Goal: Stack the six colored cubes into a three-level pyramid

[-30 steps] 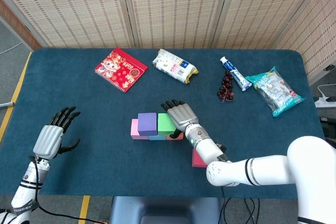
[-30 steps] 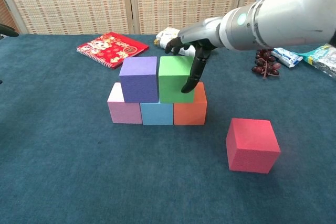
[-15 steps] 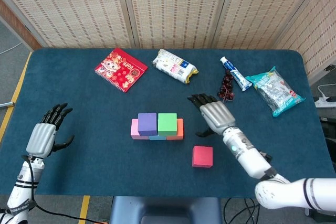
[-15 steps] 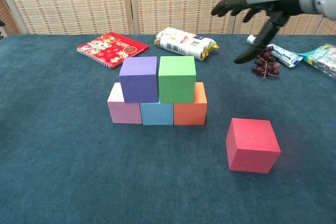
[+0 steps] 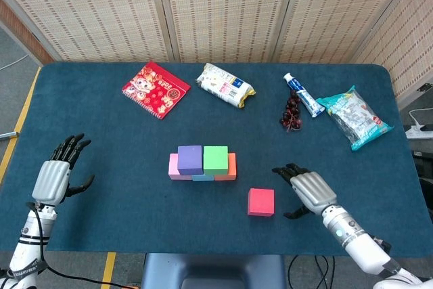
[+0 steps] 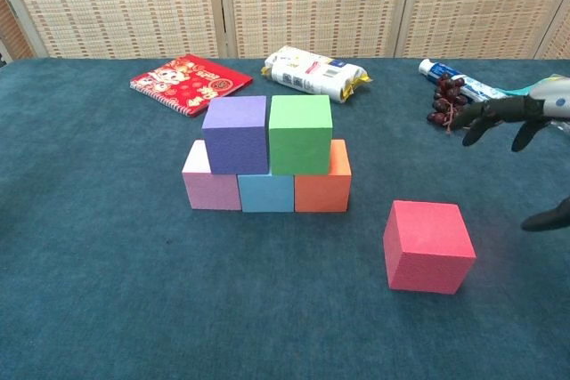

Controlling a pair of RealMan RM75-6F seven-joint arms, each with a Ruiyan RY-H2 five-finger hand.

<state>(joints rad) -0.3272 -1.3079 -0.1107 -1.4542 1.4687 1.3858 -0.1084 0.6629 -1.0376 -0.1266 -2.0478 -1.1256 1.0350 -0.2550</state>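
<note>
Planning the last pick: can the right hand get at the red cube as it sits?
Probably yes. The right hand is open and empty, just beside the red cube, with only bare table between them. The cube sits apart from the stack, all sides clear.

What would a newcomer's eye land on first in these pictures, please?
Probably the half-built pyramid at mid-table: a purple cube and a green cube sit on a pink, blue and orange row. Next, the lone red cube lies to its right, with the open right hand just beside it.
</note>
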